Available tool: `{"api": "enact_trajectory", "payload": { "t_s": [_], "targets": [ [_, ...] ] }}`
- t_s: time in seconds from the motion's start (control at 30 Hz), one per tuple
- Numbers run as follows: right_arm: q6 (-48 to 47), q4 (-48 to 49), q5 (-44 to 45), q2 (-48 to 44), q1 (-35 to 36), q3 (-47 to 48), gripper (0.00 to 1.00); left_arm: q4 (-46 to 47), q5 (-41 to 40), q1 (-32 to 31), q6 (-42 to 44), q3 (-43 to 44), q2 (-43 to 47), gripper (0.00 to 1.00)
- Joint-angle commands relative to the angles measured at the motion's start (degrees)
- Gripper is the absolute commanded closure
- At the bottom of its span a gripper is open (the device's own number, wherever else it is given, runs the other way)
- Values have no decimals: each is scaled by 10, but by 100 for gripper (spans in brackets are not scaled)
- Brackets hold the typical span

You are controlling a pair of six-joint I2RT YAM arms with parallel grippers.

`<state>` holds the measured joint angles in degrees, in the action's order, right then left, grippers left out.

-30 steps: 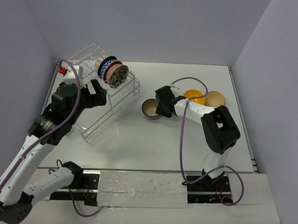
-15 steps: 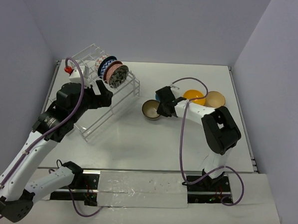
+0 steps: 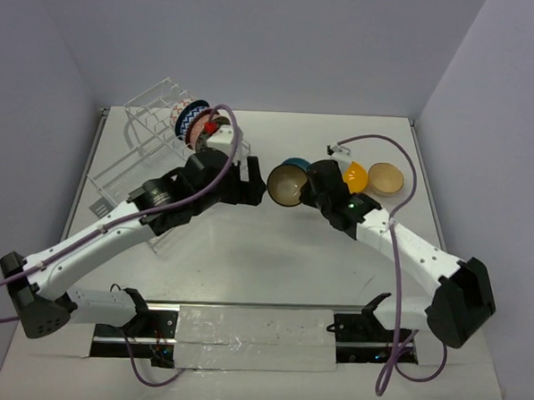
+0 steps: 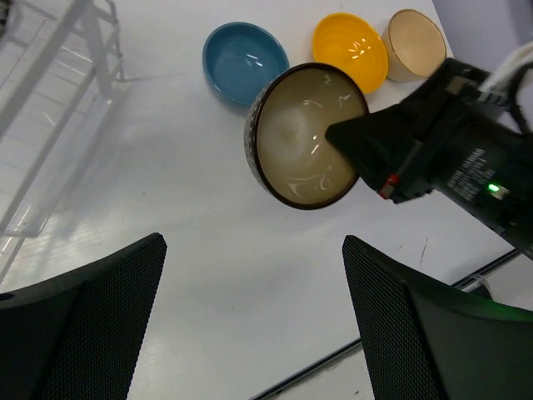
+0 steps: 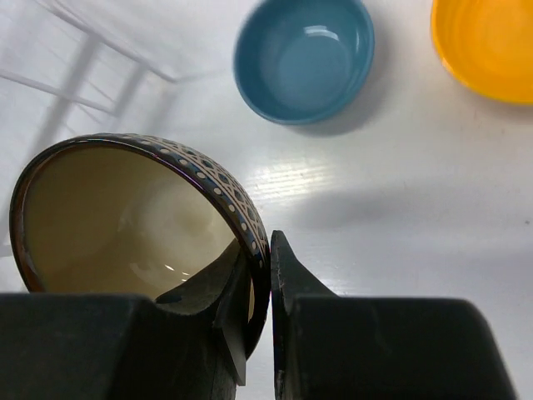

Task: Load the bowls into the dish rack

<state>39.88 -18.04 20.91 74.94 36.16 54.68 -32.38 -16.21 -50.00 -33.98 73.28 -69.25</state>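
My right gripper (image 5: 262, 260) is shut on the rim of the dark brown bowl (image 5: 125, 212), one finger inside and one outside. The bowl (image 3: 287, 184) hangs tilted above the table, its gold inside facing my left gripper (image 3: 254, 190). That gripper (image 4: 254, 321) stands open just left of the bowl (image 4: 306, 137), apart from it. On the table behind lie a teal bowl (image 3: 297, 163), an orange-yellow bowl (image 3: 355, 177) and a tan bowl (image 3: 386, 178). The white wire dish rack (image 3: 145, 126) at the far left holds patterned bowls (image 3: 192, 120) on edge.
The left forearm lies across the front of the rack. A purple cable (image 3: 402, 194) loops over the right arm near the tan bowl. Walls close the table at the back and both sides.
The right gripper closed on the dark brown bowl's rim and lifted it, tilted, off the table. The left arm swung from the rack to the centre, facing the bowl.
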Motion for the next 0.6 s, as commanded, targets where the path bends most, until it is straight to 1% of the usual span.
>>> {"api": "enact_trajectory", "payload": {
  "t_s": [0.0, 0.03, 0.07, 0.17, 0.27, 0.37, 0.43, 0.57],
  "targets": [
    [-7, 37, 30, -70, 2, -14, 100, 4, -71, -32, -6, 48, -46, 8],
    [-8, 36, 30, -81, 3, -17, 100, 4, -79, -43, -4, 54, -55, 9],
    [-8, 36, 30, -90, 3, -19, 100, 5, -86, -48, -2, 58, -64, 12],
    [-10, 37, 31, -124, 3, -31, 100, 6, -100, -63, 2, 77, -96, 18],
    [-13, 36, 33, -149, 3, -37, 100, 10, -114, -76, 8, 93, -129, 20],
    [-14, 34, 33, -160, 3, -40, 100, 11, -127, -82, 14, 114, -168, 24],
    [-14, 34, 34, -164, 3, -43, 100, 14, -134, -84, 16, 122, -180, 30],
    [-16, 31, 36, -170, 4, -45, 100, 13, -142, -85, 16, 143, -213, 35]
  ]
}}
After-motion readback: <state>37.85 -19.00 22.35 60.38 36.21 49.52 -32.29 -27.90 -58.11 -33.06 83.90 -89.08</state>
